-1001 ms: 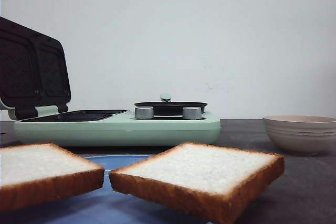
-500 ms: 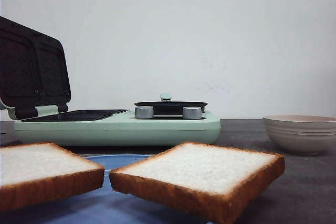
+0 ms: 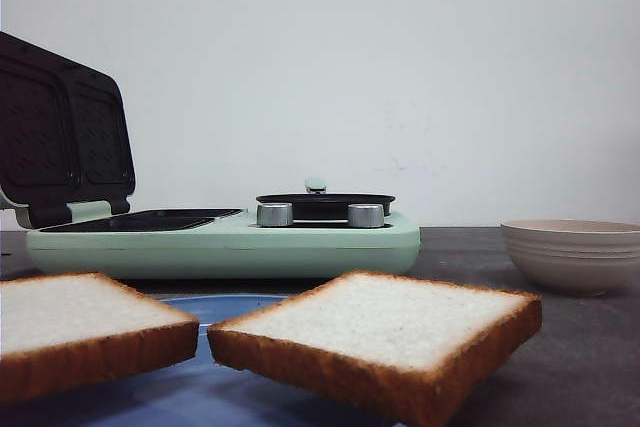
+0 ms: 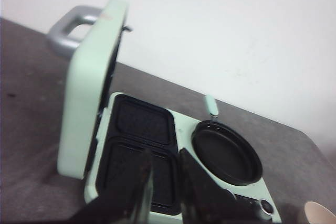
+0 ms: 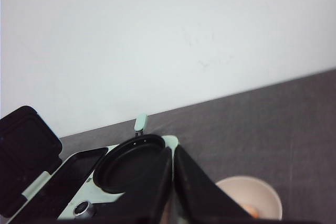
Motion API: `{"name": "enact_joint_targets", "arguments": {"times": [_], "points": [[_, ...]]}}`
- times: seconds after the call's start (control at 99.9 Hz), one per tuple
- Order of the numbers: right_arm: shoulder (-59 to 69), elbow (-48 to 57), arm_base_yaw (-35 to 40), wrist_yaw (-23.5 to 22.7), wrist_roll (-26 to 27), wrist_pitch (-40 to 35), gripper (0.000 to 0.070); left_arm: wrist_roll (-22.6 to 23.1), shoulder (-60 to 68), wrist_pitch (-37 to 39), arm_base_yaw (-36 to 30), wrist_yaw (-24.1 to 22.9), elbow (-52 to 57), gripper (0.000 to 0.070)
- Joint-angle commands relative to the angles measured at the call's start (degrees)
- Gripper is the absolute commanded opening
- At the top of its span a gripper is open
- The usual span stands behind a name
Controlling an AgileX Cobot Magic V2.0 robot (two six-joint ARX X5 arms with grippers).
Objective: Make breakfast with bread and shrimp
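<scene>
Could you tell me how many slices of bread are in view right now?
2. One slice lies at the front left and the other slice at the front centre-right, both over the blue plate. The wrist views show no bread, so none seems hidden.

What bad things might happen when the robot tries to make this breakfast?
The right bread slice sticks out past the blue plate, so a clumsy grab might tip it onto the table. The sandwich maker's lid stands propped open and an arm could bump it shut. The shrimp sit low in the bowl, tiny and mostly hidden, so a gripper might miss them.
</scene>
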Motion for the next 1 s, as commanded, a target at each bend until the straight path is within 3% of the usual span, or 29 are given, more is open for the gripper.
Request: {"name": "enact_joint_targets", "arguments": {"times": [0.0,0.1,0.14,0.17,0.29,0.4,0.49,0.54,0.85,0.991], "points": [[1.95,2.16,0.02,-1.11,-2.71,-0.7,0.0,1.44,1.97,-2.51,-0.35,0.24,3.02,0.0015],[4.7,4.15,0.04,-3.28,-2.67,-2.23,0.0,3.06,4.83,-8.0,-0.92,1.01,5.86,0.0041],[5.42,4.37,0.04,-4.55,-2.62,-2.47,0.0031,3.28,5.49,-9.2,-1.09,1.86,6.19,0.0068],[5.84,4.37,0.07,-5.6,-2.47,-2.49,0.0094,3.26,5.7,-9.75,-1.2,2.4,6.19,0.0104],[6.45,4.37,0.5,-7.15,-1.55,-4.48,0.0454,3.28,5.97,-12.74,-1.25,2.75,6.19,0.0252],[6.38,4.37,1.49,-7.19,-1.29,-7.78,0.0564,3.26,5.97,-16.15,-1.27,3.02,6.19,0.0372],[6.38,4.37,2.36,-7.19,-1.42,-10.58,0.0589,3.23,6.49,-18.99,-1.53,3.04,6.19,0.052],[6.4,4.37,2.89,-7.19,-1.4,-11.98,0.0592,3.19,7.21,-20.28,-1.62,3.37,6.19,0.0562],[7.37,4.37,5.49,-7.19,-1.4,-13.68,0.059,3.37,21.66,-26.56,-1.88,15.12,6.19,0.0561],[7.93,4.37,6.38,-7.15,-2.27,-13.68,0.059,6.86,30.23,-30.69,-1.88,20.96,6.19,0.0557]]}}
